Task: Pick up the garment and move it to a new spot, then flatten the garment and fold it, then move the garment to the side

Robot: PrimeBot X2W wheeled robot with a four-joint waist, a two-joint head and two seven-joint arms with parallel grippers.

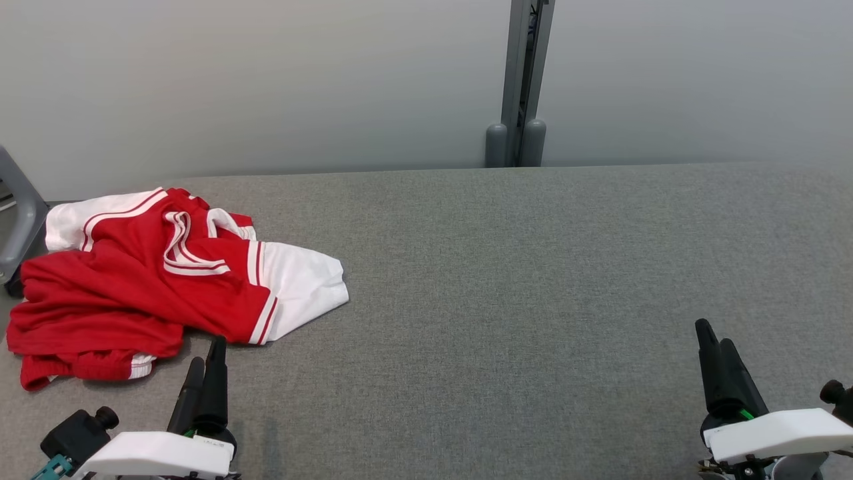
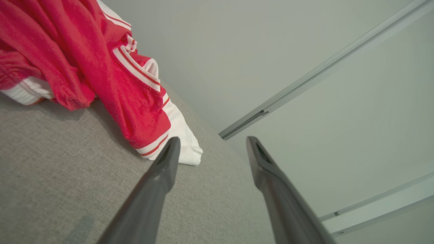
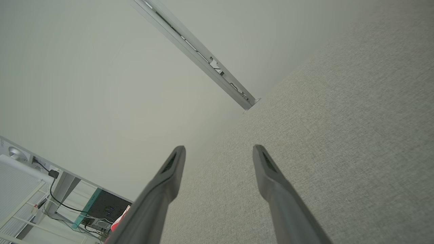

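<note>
Garment (image 1: 133, 280): a red top with white sleeves and striped trim lay crumpled in a heap by the worktop's (image 1: 506, 300) left edge, up towards the far left corner
Left tool (image 1: 208, 352): at the near edge, its fingers stood apart with nothing between them, tips just short of the garment's near side by the white sleeve
Right tool (image 1: 714, 333): there it was over the near right corner, fingers spread wide and empty too, well apart from the garment
Backdrop: a pale wall (image 1: 266, 80) ran along the far edge, with a grey post (image 1: 523, 80) rising behind it
</note>
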